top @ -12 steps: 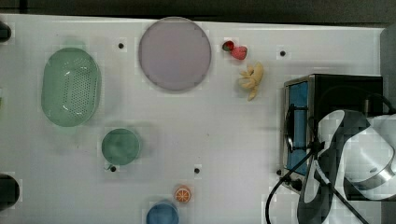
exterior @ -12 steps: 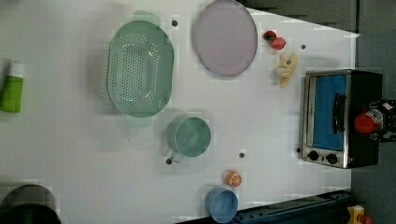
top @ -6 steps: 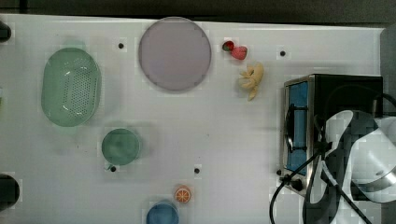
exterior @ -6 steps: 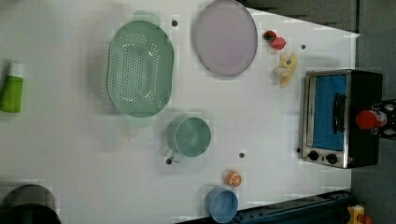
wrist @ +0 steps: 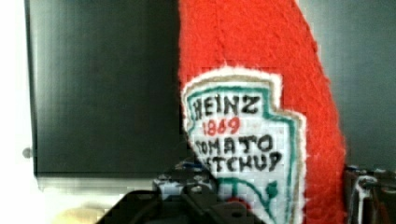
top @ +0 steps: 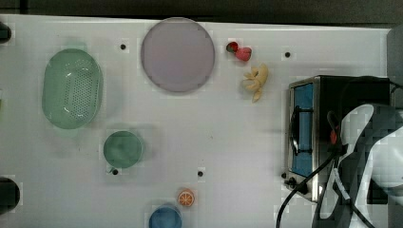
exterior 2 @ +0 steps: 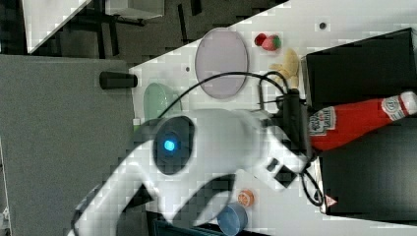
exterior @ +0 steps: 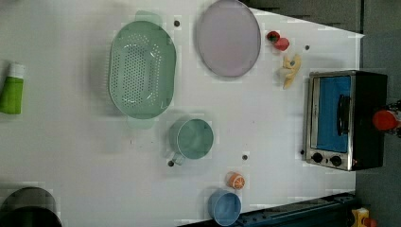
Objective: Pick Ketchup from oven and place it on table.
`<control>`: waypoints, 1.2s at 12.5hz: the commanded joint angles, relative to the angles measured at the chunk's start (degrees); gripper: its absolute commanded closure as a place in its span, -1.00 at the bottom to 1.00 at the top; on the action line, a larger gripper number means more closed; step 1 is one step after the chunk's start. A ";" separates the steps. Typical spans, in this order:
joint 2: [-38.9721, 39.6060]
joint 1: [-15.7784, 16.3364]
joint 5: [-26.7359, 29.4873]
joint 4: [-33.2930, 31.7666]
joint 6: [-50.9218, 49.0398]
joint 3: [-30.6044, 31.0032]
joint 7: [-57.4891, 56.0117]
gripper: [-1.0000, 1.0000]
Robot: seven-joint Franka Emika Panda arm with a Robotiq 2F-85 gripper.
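Ketchup, a red knitted squeeze bottle (exterior 2: 359, 120) with a white shield-shaped label and white cap, was held on its side just above the black boxy toaster oven (exterior 2: 373, 64). The claw (exterior 2: 306, 129) was clenched around its lower body, above the white table (top: 214, 123).

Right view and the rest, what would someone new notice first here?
The red ketchup bottle jumps out, lifted just above the black toaster oven with the white arm's gripper closed around its lower end. In the left view, the oven's blue glass door catches the eye at the table's right edge. The mint green colander and pale purple plate stand out on the white top.
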 commanded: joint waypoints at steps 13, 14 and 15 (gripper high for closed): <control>-11.02 11.51 -4.43 4.49 -13.20 22.44 -5.86 -0.29; -11.02 11.66 -4.43 2.63 -11.86 23.06 -5.02 -0.29; -11.03 11.86 -4.43 0.27 -10.08 23.24 -3.83 -0.29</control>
